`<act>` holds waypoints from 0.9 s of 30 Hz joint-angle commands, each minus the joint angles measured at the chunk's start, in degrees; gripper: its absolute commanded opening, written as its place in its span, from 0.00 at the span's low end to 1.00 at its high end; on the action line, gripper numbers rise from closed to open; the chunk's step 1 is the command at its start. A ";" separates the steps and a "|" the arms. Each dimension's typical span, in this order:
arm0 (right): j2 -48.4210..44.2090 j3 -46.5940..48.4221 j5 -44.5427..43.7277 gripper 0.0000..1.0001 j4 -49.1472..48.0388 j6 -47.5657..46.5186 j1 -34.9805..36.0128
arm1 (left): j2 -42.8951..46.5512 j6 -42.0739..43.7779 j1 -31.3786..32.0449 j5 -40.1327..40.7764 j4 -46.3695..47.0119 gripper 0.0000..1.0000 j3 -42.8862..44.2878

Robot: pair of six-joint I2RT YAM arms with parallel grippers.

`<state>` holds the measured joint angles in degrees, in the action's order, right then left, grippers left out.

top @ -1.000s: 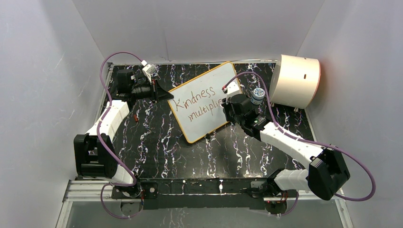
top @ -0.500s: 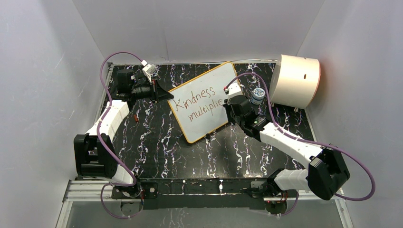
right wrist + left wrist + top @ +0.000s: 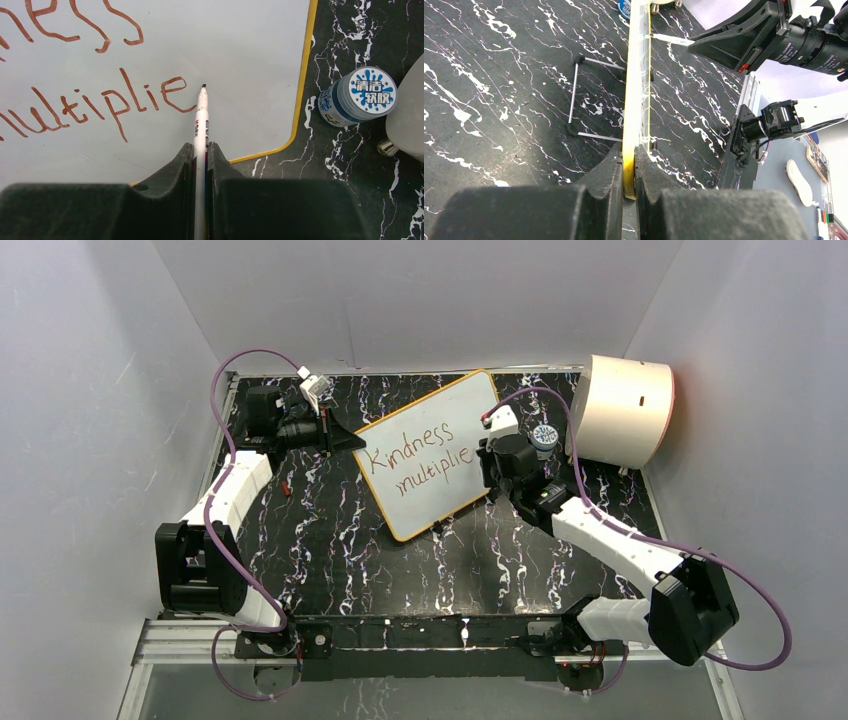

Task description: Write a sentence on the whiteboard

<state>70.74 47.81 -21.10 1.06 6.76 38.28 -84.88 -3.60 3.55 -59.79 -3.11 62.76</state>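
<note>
The whiteboard [image 3: 440, 410] stands tilted on the black marbled mat, orange-yellow rim all round. The sentence [image 3: 415, 455] in dark red reads "Kindness" over "multiplie". My left gripper [image 3: 345, 440] is shut on the board's left edge; in the left wrist view the jaws [image 3: 629, 155] pinch the yellow rim [image 3: 636, 90]. My right gripper [image 3: 487, 465] is shut on a white marker [image 3: 201, 130]. In the right wrist view the marker's dark tip sits just right of the last "e" of the lettering [image 3: 115, 100], over bare whiteboard [image 3: 235, 50]. I cannot tell if the tip touches.
A cream half-cylinder drum [image 3: 620, 410] lies at the back right. A small bottle with a blue-and-white cap [image 3: 544, 437] stands between the drum and the board, also in the right wrist view [image 3: 357, 95]. A wire stand [image 3: 574, 95] props the board from behind.
My right gripper has moved to the right along the second line with the marker. The left gripper and the board have not moved.
</note>
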 commanded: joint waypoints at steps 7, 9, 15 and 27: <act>-0.30 1.17 0.51 0.00 -5.50 -0.61 -1.17 | -2.67 5.42 3.22 4.08 -8.13 0.00 -2.51; -0.03 1.41 0.62 0.00 -5.62 -0.61 -1.36 | -2.74 5.43 3.22 4.00 -8.16 0.00 -2.55; 1.17 1.71 1.49 0.00 -6.12 -0.87 -1.63 | -2.66 5.50 3.22 3.98 -8.20 0.00 -2.47; 0.09 1.20 6.79 0.00 -6.20 -2.39 -1.63 | -2.74 5.37 3.22 4.07 -8.22 0.00 -2.47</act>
<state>71.77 47.83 -18.35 -1.74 5.41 36.64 -84.88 -3.57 3.57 -59.59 -3.31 62.85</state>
